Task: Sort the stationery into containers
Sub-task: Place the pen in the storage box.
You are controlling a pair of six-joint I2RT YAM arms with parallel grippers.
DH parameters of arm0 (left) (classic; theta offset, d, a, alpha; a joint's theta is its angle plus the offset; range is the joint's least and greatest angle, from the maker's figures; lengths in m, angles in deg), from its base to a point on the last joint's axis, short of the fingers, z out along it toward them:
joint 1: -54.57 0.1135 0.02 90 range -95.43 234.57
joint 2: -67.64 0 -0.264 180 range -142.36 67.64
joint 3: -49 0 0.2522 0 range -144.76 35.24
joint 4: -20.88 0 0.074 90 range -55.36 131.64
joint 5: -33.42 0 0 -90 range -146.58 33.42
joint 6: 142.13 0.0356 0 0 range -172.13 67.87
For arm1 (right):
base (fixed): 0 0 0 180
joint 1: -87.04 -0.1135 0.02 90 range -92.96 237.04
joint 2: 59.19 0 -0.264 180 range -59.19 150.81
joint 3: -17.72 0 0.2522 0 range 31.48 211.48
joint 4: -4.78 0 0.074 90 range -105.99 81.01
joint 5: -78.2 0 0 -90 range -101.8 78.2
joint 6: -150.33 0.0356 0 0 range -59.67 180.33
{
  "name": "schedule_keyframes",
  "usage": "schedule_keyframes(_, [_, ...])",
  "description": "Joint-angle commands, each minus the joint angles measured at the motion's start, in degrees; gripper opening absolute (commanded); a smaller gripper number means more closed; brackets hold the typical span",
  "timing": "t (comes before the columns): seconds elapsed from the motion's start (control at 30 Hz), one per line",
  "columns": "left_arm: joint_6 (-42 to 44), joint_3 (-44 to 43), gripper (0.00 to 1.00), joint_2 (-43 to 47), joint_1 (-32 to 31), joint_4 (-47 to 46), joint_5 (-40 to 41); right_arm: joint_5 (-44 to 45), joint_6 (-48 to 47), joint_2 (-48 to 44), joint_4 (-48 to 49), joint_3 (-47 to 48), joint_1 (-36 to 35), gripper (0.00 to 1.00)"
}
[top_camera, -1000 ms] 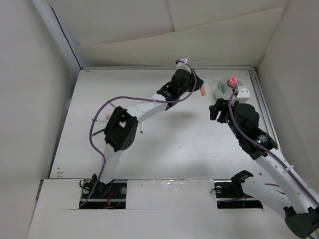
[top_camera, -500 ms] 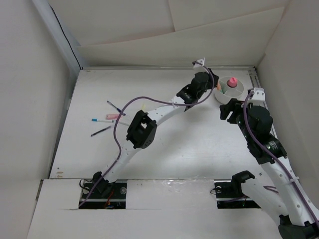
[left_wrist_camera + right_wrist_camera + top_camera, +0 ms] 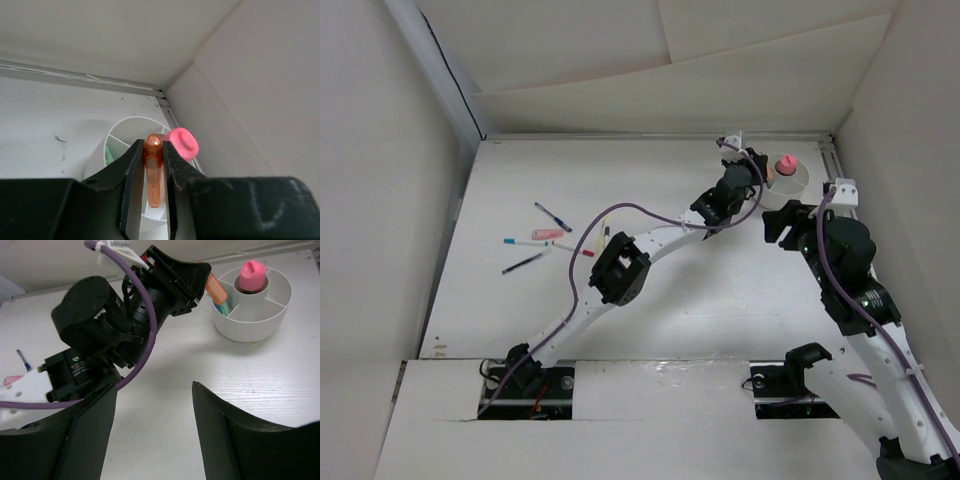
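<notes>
The left jaws are clenched on a small orange piece (image 3: 153, 172) tilted over the rim of the divided white cup (image 3: 250, 325) in the worktop's (image 3: 670, 300) far right corner, a pink-capped tube (image 3: 181, 143) standing in its middle, while the right jaws hang released nearby and pens (image 3: 532, 242) lie toward the left edge.

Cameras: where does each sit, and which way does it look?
Top external: above and behind, looking down on the table; left arm and right arm show.
Left wrist: on its arm, looking along the left gripper, shut on an orange piece, over the cup.
Right wrist: behind the open right gripper, facing the left gripper and cup.
All share the cup.
</notes>
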Motion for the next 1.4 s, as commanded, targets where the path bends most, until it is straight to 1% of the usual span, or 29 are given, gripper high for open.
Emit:
schedule_keyframes(0.0, [1.80,-3.20,0.12,0.00,0.06,-6.38,3.89,-0.66,-0.14,-2.41,0.99,2.40,0.38,0.68])
schedule_keyframes(0.17, [1.80,-3.20,0.13,-1.14,0.06,-8.15,4.94,-4.43,-0.14,-3.65,0.99,3.02,0.91,0.68])
schedule_keyframes(0.33, [2.42,-3.20,0.13,-2.98,0.06,-10.00,4.94,-6.19,-0.14,-3.65,1.52,3.55,0.91,0.68])
schedule_keyframes(0.67, [2.42,-4.52,0.15,-5.88,0.06,-12.55,4.94,-11.82,0.99,-2.42,5.38,2.32,0.91,0.67])
schedule_keyframes(0.97, [2.42,-6.28,0.16,-8.08,0.06,-15.09,5.56,-12.88,1.00,-0.67,6.97,1.26,0.91,0.67])
schedule_keyframes(1.07, [1.80,-6.28,0.19,-8.60,0.06,-15.10,5.56,-12.88,1.00,-0.14,7.49,1.26,0.91,0.67])
schedule_keyframes(1.23, [1.80,-5.67,0.33,-8.61,0.06,-15.10,4.42,-12.88,1.00,-0.14,8.02,0.73,0.91,0.67])
schedule_keyframes(1.27, [1.80,-5.66,0.39,-8.00,0.06,-15.10,4.42,-12.88,1.00,-0.14,8.02,0.73,0.91,0.67])
schedule_keyframes(1.37, [1.80,-2.86,0.48,-5.90,0.06,-14.57,4.42,-12.88,1.00,0.39,8.02,0.73,0.91,0.67])
